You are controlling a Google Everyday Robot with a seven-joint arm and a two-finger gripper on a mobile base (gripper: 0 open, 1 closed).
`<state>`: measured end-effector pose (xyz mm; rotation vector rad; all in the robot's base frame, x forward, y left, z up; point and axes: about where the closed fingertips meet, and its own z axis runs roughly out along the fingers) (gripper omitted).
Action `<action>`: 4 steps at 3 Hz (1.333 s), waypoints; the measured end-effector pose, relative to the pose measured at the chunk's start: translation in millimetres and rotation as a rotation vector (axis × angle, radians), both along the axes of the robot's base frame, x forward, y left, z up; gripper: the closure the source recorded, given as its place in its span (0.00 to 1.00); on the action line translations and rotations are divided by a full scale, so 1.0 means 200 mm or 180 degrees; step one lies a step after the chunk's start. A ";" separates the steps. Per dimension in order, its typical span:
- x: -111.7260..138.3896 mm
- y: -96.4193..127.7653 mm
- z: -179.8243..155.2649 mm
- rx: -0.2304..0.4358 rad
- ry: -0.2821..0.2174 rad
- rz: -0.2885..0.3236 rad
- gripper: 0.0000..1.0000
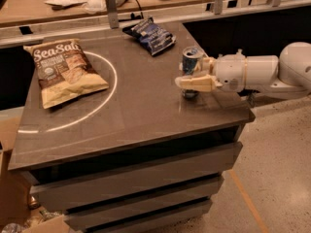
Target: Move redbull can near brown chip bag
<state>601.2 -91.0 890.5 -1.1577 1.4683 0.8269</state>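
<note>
Over at the right edge of the counter (146,106), the arm (262,74) reaches in level, gripper (187,76) at the redbull can (190,57), whether its jaws clench I cannot tell, while the "Sea Salt" brown chip bag (65,72) lies near the far left corner.

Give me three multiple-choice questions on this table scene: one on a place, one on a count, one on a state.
1. Where is the gripper? A at the redbull can, on the table's right side; B at the left edge; C below the table.
2. How many chip bags lie there? A one; B two; C four.
3. How is the can? A upright; B toppled; C crushed.
Answers: 1 A, it reaches in from the right. 2 B, the brown chip bag and the dark blue bag. 3 A, its top faces up.
</note>
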 end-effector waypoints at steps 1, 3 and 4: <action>0.07 0.10 0.05 -0.0043 -0.0065 -0.0015 0.99; 0.34 0.40 0.09 -0.0099 -0.0139 -0.0330 1.00; 0.42 0.52 0.07 -0.0091 -0.0101 -0.0488 1.00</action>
